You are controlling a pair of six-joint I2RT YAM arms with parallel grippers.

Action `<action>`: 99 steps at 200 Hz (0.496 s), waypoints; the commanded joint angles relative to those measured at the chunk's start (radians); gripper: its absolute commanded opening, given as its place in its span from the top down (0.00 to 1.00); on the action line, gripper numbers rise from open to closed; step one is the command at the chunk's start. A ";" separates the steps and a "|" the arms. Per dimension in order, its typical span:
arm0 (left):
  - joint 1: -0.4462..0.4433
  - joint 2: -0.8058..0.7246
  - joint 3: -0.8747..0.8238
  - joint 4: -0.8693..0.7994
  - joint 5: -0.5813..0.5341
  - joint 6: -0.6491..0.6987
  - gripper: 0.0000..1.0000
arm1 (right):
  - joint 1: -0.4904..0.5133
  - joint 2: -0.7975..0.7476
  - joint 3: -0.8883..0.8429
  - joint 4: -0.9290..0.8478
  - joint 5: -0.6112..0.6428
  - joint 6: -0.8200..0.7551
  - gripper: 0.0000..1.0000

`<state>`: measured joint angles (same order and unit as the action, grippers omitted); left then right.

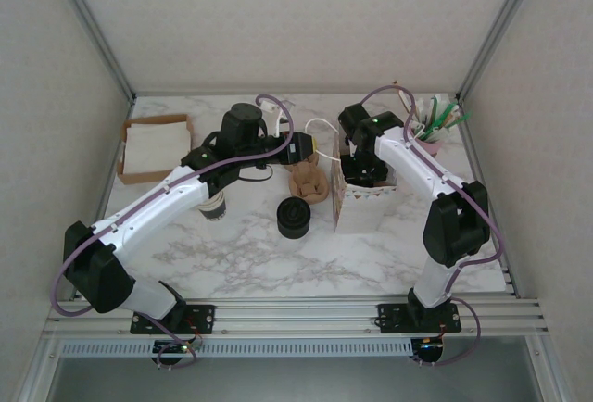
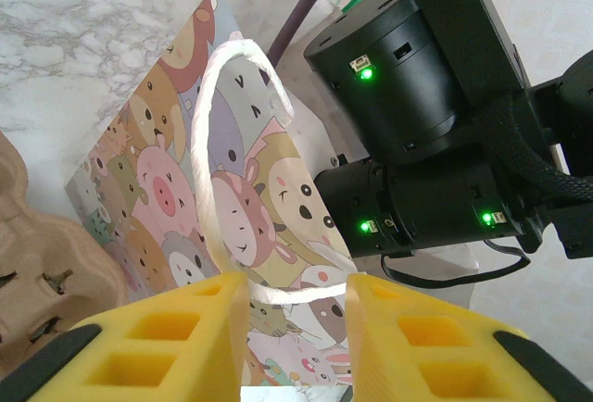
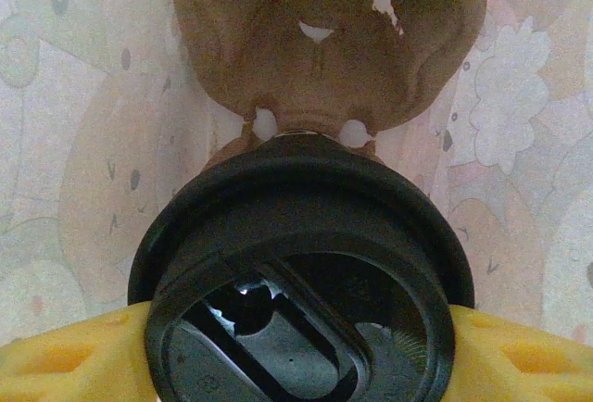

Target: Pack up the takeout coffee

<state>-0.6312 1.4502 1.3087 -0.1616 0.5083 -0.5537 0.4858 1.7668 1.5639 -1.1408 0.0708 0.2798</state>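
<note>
Top external view, starting at the left: an open cardboard box [image 1: 139,176] of white napkins sits in the far left corner of the bench [image 1: 241,263]. The left arm [image 1: 157,203] reaches diagonally over a stack of cream cups [image 1: 215,206] toward the middle. Next come a squat black stack of lids [image 1: 295,217] and, just behind it, a brown pulp carrier [image 1: 308,182]. The carrier stands just beside the cartoon-animal gift bag [image 1: 366,203]. The right arm [image 1: 417,166] bends down into the bag's open top. A pink pot of green stirrers [image 1: 428,138] stands in the far right corner.

Left wrist view: the left gripper [image 2: 296,300] is at the bag's white rope handle [image 2: 215,143]. Its jaws stand partly open, the gap wider than the rope, and the bottom of the loop runs across that gap. Whether either finger presses the rope I cannot tell.

Right wrist view: the right gripper [image 3: 301,365] is inside the bag. Its jaws are spread wide, one yellow finger on each side of the takeout coffee [image 3: 301,282], clasping it by the raised part of its round black lid. Pale printed paper surrounds the cup, and a brown pulp moulding [image 3: 324,50] shows beyond the lid.
</note>
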 commanded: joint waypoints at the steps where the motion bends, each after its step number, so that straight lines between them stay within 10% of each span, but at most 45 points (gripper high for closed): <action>1: 0.004 0.004 0.032 -0.006 -0.007 -0.009 0.67 | 0.000 0.032 -0.044 -0.029 -0.029 0.001 0.31; 99: 0.004 0.002 0.032 -0.005 -0.008 -0.014 0.67 | 0.000 0.022 -0.045 -0.032 -0.029 -0.001 0.30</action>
<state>-0.6312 1.4502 1.3090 -0.1616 0.5083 -0.5541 0.4858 1.7653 1.5635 -1.1416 0.0708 0.2798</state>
